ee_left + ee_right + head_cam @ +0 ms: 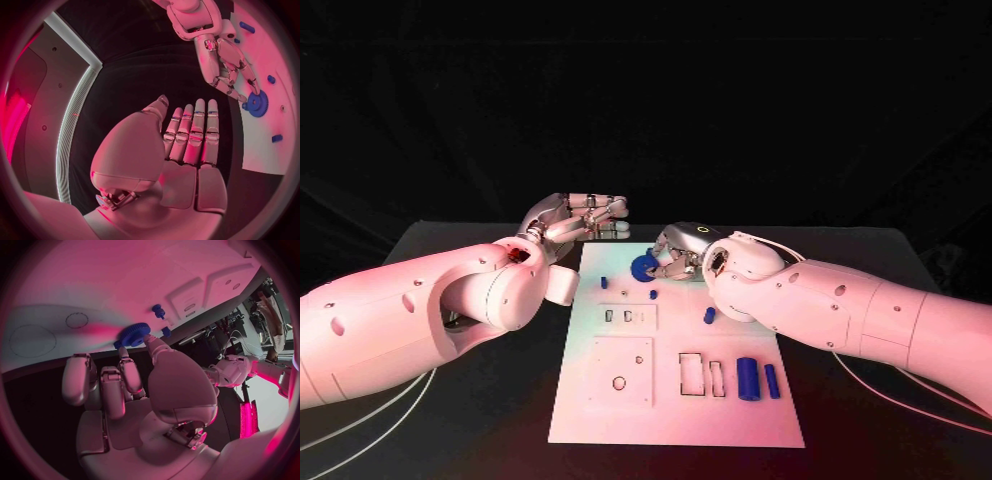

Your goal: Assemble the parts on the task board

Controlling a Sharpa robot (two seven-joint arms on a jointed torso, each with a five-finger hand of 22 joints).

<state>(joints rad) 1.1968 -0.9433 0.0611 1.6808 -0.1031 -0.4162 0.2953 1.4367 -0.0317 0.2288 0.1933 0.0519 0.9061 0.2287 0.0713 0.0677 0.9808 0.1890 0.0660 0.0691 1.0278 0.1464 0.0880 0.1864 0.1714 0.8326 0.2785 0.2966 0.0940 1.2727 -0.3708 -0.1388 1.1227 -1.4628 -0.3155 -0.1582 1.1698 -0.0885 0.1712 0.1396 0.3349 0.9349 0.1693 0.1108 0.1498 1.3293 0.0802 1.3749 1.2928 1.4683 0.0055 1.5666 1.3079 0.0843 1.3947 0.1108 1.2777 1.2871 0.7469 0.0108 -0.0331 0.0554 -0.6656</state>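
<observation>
I count 1 white task board [678, 420] on the counter [459, 440]. On or over it I see 1 blue gear [643, 268], 2 long blue cylinders lying side by side ( [749, 379], [772, 381]), and at least 4 small blue pegs ( [604, 283], [653, 296], [710, 315],). I have 2 hands over the counter: 1 left hand [574, 217], 1 right hand [682, 250].

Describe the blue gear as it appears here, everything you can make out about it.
The blue gear is a small round toothed wheel that looks like matte plastic, with a raised hub at its centre in the left wrist view. It is over the far end of the white task board, near the middle of that edge. The right hand is on it, fingertips touching its rim. It is held tilted, lifted off the board. The left hand is away from it, off the board.
</observation>
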